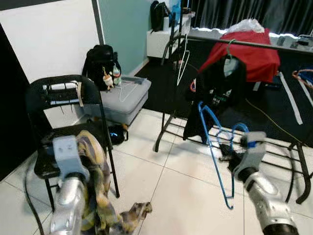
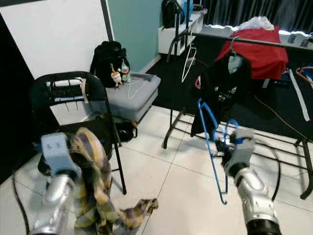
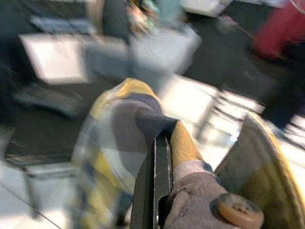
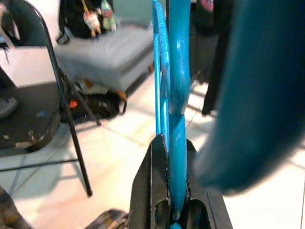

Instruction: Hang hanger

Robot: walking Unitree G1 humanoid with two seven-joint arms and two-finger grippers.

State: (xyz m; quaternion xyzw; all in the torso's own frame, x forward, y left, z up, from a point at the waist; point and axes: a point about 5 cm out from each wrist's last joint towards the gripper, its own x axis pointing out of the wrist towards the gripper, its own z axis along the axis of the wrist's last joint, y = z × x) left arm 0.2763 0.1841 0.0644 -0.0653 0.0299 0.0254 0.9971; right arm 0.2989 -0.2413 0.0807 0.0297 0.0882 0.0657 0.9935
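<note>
A blue hanger (image 1: 213, 142) stands upright low at the right, and my right gripper (image 1: 234, 155) is shut on it; in the right wrist view the blue hanger (image 4: 172, 86) runs up from between the black fingers (image 4: 155, 186). Behind it a clothes rack (image 1: 254, 45) carries a black shirt (image 1: 219, 88); a red cloth lies over something behind the rack. My left gripper (image 3: 157, 181) is shut on a yellow and grey plaid shirt (image 1: 95, 186), which drapes over my left arm down to the floor.
A black folding chair (image 1: 63, 122) stands at the left. A grey ottoman (image 1: 122, 98) with a black backpack (image 1: 100, 58) and a white hanger (image 1: 126, 88) sits behind it. Another white hanger (image 1: 183, 63) hangs on the rack's left end. White tile floor lies between.
</note>
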